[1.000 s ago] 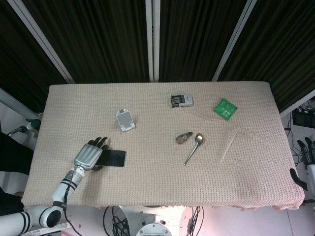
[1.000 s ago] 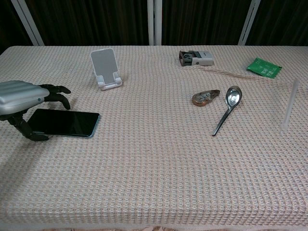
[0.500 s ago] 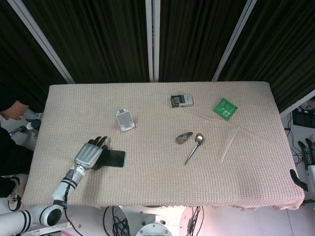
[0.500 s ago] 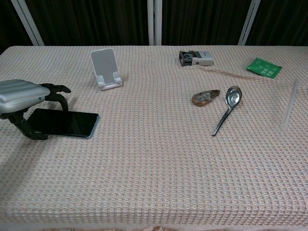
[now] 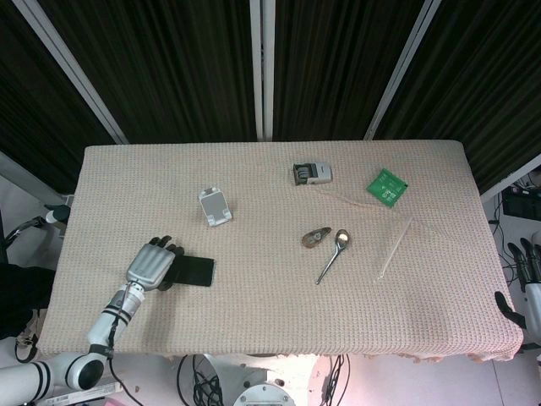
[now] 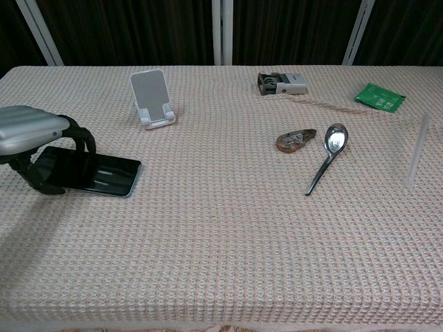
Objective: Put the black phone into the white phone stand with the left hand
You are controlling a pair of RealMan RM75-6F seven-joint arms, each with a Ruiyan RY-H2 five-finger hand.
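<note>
Robot hand (image 6: 31, 135) covering black phone (image 6: 97, 173) end, grip unclear

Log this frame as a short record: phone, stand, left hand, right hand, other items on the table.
phone: black phone near the table's left edge, one end lifted off the cloth
stand: white phone stand upright, empty, farther back than the phone
left hand: left hand curled over the phone's left end, gripping it
right hand: right hand off the table's right edge, fingers apart, holding nothing
other items: spoon, green packet
</note>
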